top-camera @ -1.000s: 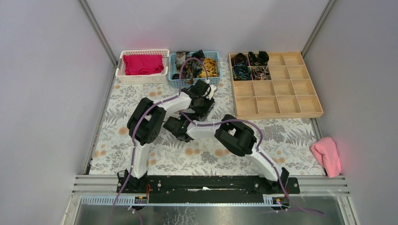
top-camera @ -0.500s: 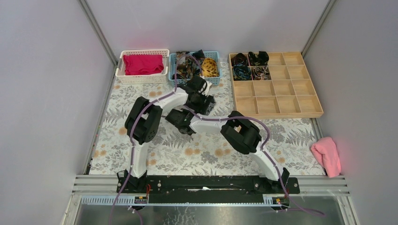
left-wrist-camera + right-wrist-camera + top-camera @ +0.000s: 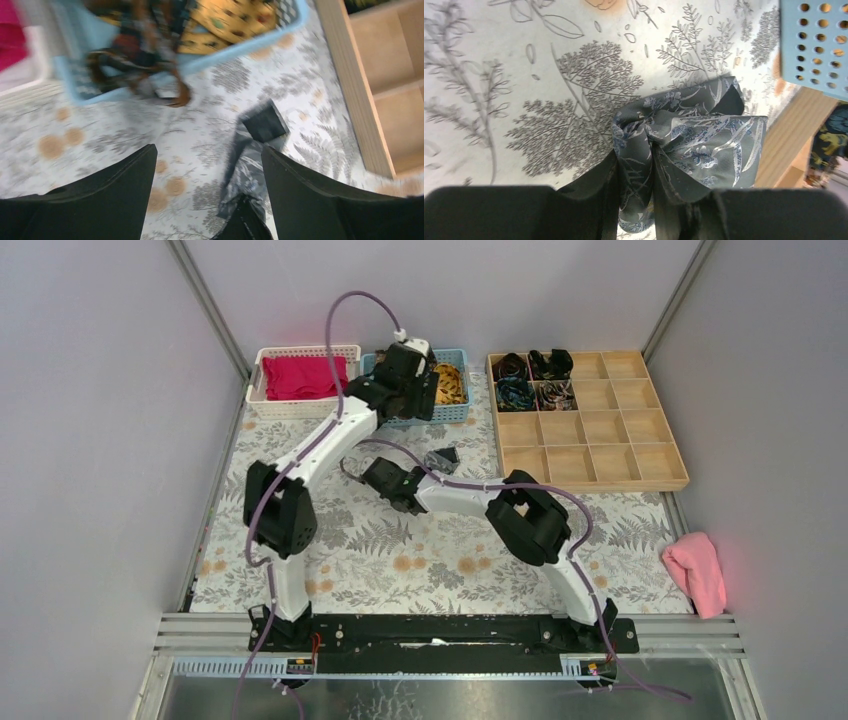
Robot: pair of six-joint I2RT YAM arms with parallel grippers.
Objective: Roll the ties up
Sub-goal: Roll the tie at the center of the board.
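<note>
Sheeny cloth on a matt printed table cover (image 3: 400, 560)
The grey tie (image 3: 689, 145) is woven cloth with a soft satin sheen; the blue basket (image 3: 814, 55) at 12 o'clock is smooth perforated plastic; the tray (image 3: 600, 485) at 2 o'clock is pale matt wood

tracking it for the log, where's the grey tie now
In the top view the grey tie is mid-table, pinched by the right gripper, just nearer than the blue basket.

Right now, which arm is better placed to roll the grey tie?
Right, likely: the right gripper is shut on the grey tie, while the left gripper hangs open by the blue basket, holding nothing.
</note>
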